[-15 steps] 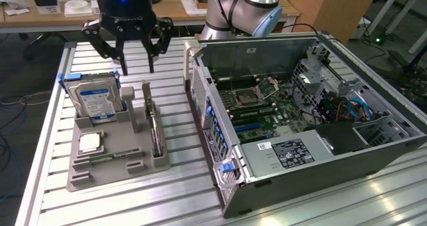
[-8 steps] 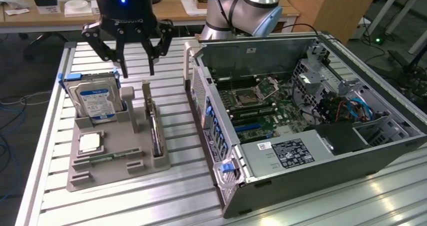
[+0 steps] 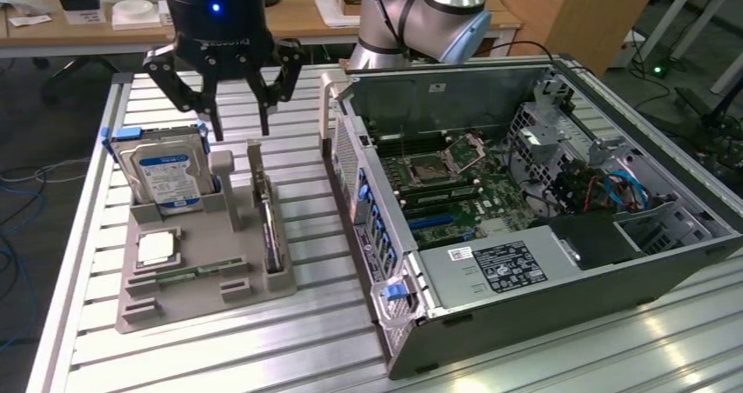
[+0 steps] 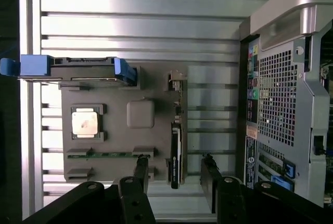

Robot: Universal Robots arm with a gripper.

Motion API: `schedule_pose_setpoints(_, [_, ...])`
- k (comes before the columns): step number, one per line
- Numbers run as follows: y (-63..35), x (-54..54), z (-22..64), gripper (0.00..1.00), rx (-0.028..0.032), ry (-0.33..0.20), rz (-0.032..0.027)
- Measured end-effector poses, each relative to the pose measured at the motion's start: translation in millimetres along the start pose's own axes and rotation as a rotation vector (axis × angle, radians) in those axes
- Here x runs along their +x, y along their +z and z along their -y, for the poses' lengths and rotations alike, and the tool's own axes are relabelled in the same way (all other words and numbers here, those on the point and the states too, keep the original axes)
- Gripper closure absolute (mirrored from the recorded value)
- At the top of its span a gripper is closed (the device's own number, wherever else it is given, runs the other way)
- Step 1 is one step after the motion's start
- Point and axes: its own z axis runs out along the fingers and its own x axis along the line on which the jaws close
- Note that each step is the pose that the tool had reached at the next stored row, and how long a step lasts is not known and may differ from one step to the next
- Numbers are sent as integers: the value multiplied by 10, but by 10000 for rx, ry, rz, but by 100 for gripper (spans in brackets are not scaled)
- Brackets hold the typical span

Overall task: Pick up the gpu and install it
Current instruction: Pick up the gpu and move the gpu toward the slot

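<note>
**open pincer above the holder, gpu in its slot**

the gripper [image 3: 240, 125] hangs over the gpu in the grey holder [image 3: 209, 304], its black fingers [image 3: 214, 119] spread wide with nothing between them. it touches none of the parts below. in the wrist view the gripper [image 4: 174, 159] straddles the line of the gpu [image 4: 176, 146], with one finger on each side of the card and clear of it.

the gpu [image 3: 270, 228] stands on its thin edge in a slot along the holder's side, at the exterior view's right and nearest the computer case [image 3: 354, 184]. its metal bracket end points to the far side.

on the same holder [image 4: 117, 94], towards the exterior view's left, a hard drive [image 3: 166, 171] with a blue-white label stands upright in blue rails. nearer than it, a square processor chip [image 3: 157, 247] lies flat in a recess, and a narrow memory stick [image 3: 191, 274] sits in a groove just nearer again. the wrist view shows the hard drive [image 4: 78, 68], the chip [image 4: 85, 122] and the stick [image 4: 101, 155] in that same order.

the case [image 4: 281, 94] lies on its side just beside the holder, at the exterior view's right, with its open face up. inside are the motherboard [image 3: 453, 193] and, at the near end, the power supply [image 3: 499, 267]. all of this rests on a ribbed aluminium table [image 3: 302, 345]. the grey arm [image 3: 424, 19] rises beyond the case.
</note>
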Motion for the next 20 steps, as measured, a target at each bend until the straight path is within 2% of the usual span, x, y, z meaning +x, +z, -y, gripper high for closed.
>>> schedule_pose_setpoints(20, [88, 1, 24, 47, -3, -127, -4])
